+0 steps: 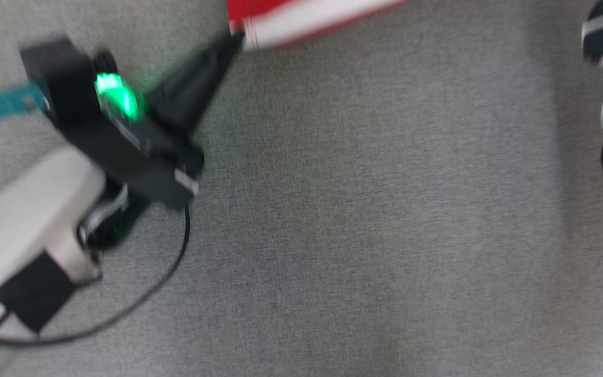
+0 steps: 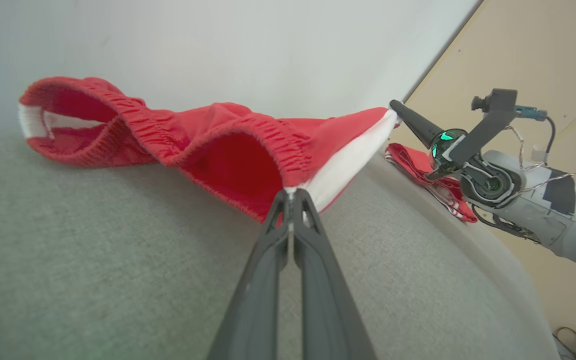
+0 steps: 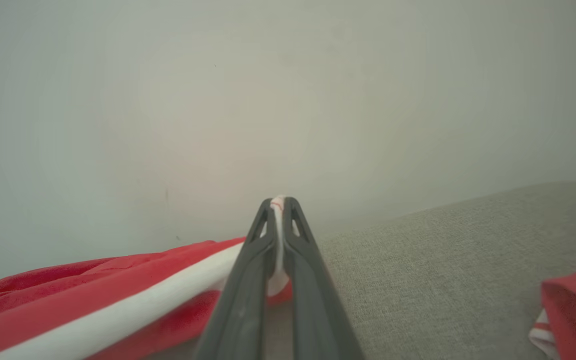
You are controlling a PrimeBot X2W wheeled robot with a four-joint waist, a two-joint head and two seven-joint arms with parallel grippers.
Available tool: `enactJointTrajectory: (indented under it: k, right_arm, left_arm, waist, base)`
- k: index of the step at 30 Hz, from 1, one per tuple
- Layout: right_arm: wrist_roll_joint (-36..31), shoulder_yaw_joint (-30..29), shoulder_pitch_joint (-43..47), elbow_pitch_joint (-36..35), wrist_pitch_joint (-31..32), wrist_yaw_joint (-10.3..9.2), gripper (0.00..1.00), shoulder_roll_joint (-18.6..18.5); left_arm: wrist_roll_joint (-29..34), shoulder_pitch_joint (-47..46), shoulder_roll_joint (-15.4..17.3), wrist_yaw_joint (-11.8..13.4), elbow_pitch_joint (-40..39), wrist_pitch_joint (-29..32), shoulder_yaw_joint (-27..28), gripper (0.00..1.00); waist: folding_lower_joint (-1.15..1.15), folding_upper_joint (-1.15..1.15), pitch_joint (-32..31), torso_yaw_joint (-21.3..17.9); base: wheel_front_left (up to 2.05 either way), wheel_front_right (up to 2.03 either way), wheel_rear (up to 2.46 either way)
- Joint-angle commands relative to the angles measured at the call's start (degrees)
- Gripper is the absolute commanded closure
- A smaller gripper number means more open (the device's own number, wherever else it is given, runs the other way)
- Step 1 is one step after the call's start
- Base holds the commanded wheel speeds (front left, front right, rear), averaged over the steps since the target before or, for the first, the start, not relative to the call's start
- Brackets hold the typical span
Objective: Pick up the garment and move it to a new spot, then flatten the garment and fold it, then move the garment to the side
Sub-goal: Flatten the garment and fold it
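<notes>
Red garments (image 2: 218,145) (image 2: 418,161), two; pincers (image 2: 292,194) (image 3: 278,201), two.

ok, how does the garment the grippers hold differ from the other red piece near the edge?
The held garment is stretched between the left gripper and right gripper, waistband gaping open; the other red piece lies slack on the grey surface, no gripper on it. The held garment shows one broad white stripe; the other red piece shows thin white stripes at its edge. Both are red with white trim.
</notes>
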Motion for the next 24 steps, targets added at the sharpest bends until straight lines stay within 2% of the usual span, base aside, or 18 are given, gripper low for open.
enactJointTrajectory:
  k: [1, 4, 9, 19, 24]
  right_arm:
    - [-0.19, -0.51, 2.31, -1.03, -0.31, -0.07, 1.0, -0.57]
    - [0.07, -1.31, 8.44, -4.13, -0.3, -0.07, 1.0, -0.64]
    - [1.39, -0.33, 17.6, -8.39, -0.31, -0.07, 1.0, -1.54]
    - [-0.88, -1.92, 35.54, -16.02, -0.31, -0.07, 1.0, -0.99]
    - [-1.87, -3.55, 44.61, -18.41, -0.31, -0.07, 1.0, -1.45]
  left_arm:
    - [-0.8, 1.99, 0.93, -0.01, -0.86, -0.25, -0.79, 1.0]
    - [-1.83, 6.36, 3.32, -0.01, -3.03, -0.02, -2.81, 1.0]
    - [-1.68, 13.06, 5.03, 1.58, -5.0, -0.02, -5.15, 1.0]
    - [0.06, 28.16, 5.17, 6.39, -11.02, -0.23, -5.37, 1.0]
    - [-1.18, 35.6, 7.14, 8.13, -16.27, -0.25, -5.44, 1.0]
  waist:
    - [0.01, 0.0, -3.16, 0.0]
    - [0.01, 0.0, -5.63, -0.53]
    - [0.01, 0.0, -9.73, -1.19]
    - [0.01, 0.0, -20.49, -3.37]
    - [0.01, 0.0, -25.54, -3.92]
  base:
    - [0.0, 0.0, 0.0]
    - [0.0, 0.0, 0.0]
    - [0.0, 0.0, 0.0]
    - [0.0, 0.0, 0.0]
    - [0.0, 0.0, 0.0]
